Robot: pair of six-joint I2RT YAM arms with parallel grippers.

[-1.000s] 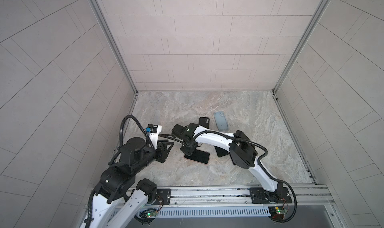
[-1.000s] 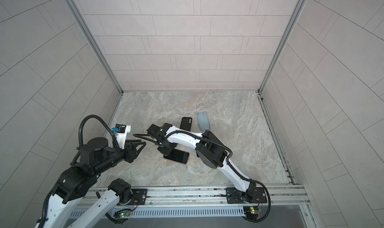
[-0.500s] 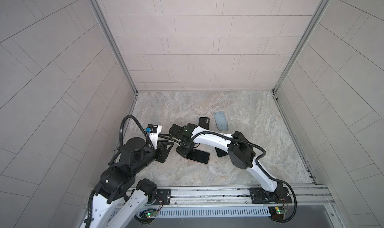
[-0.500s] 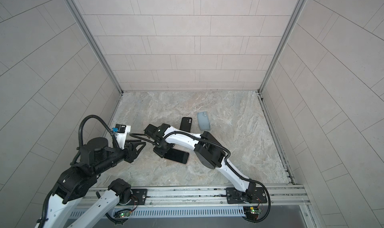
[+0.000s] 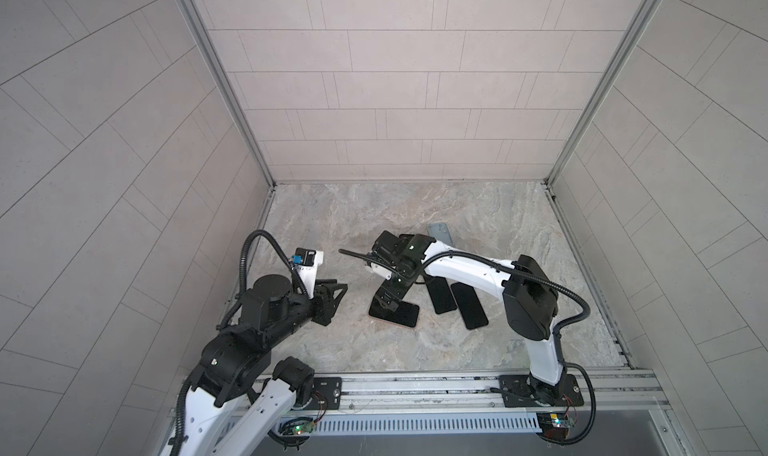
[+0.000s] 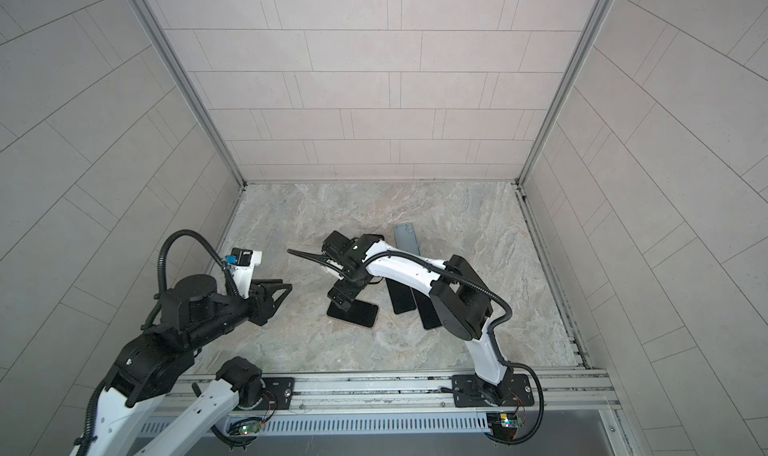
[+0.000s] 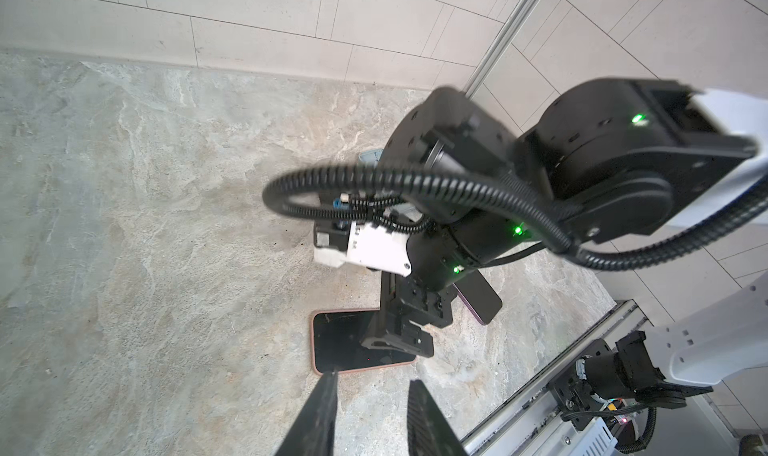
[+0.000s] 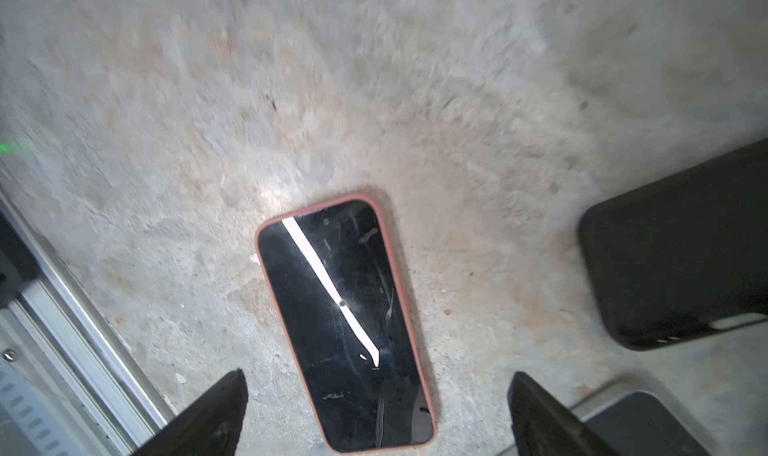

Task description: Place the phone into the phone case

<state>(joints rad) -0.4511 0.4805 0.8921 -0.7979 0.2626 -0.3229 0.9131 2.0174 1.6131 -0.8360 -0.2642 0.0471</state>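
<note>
Phone (screen up) lies flat, long axis left to right, under splayed right pincer; left pincer ajar.

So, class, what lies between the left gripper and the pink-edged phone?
Nothing: only bare marble tabletop separates the left gripper from the pink-edged phone, as both top views show.

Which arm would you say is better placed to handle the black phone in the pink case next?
Right. The right hand hangs directly over the black phone in the pink-rimmed case, jaws wide on either side. The left hand sits empty, well apart to the side.
</note>
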